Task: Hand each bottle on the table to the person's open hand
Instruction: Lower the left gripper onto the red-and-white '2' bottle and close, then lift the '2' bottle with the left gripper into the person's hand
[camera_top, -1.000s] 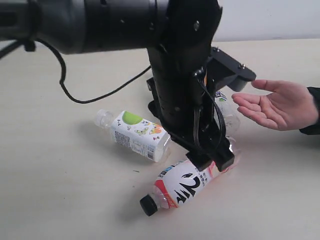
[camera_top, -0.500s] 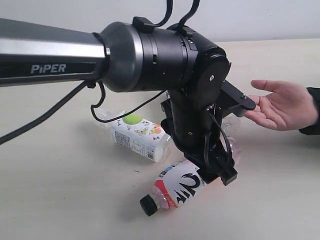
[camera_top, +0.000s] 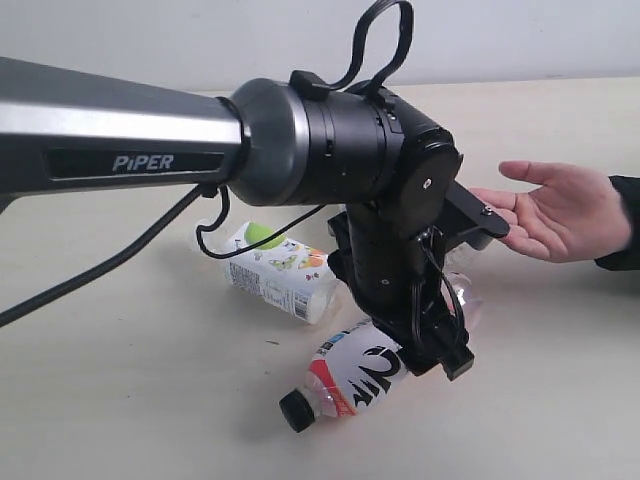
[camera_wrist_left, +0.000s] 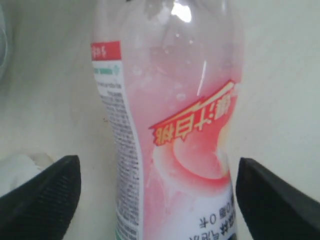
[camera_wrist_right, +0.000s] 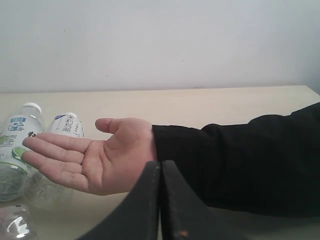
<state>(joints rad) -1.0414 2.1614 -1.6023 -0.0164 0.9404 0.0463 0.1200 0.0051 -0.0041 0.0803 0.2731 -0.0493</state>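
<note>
I see glossy clear plastic on the pink-label bottle (camera_wrist_left: 170, 125), with a shiny printed film wrap. My left fingers (camera_wrist_left: 40, 195) look matt black and finely ribbed. The table (camera_top: 120, 380) is matt and faintly wood-grained. The person's sleeve (camera_wrist_right: 240, 160) is black cloth.

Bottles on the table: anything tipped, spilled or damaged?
All four lie on their sides on the pale beige table, among them the pink-label clear plastic bottle with black cap and the squarish white-label bottle with a green apple. No spill or damage shows.
</note>
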